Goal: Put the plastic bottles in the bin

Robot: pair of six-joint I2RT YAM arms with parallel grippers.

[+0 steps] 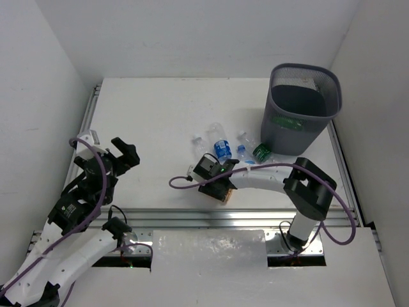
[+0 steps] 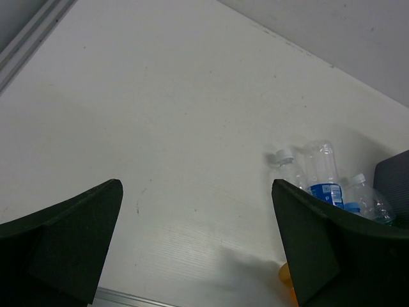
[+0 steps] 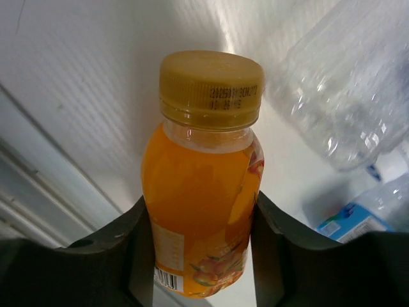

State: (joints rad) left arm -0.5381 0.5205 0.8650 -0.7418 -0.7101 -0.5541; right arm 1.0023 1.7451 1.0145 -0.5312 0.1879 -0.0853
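My right gripper (image 1: 219,184) (image 3: 201,214) is shut on the orange bottle (image 3: 201,179), its jaws pressed against both sides of the body near the table's front rail. The bottle is orange with a yellow cap and shows as a small orange patch (image 1: 225,194) in the top view. Just beyond it lie a clear bottle with a blue label (image 1: 221,148), a small clear bottle (image 1: 199,142), another clear one (image 1: 243,149) and a green-labelled bottle (image 1: 262,151). The dark mesh bin (image 1: 291,131) stands at the back right. My left gripper (image 1: 125,153) (image 2: 195,236) hangs open at the left, empty.
The aluminium front rail (image 1: 211,216) runs just in front of the held bottle. Something green shows through the bin's mesh wall (image 1: 287,121). White walls enclose the table on the left, back and right.
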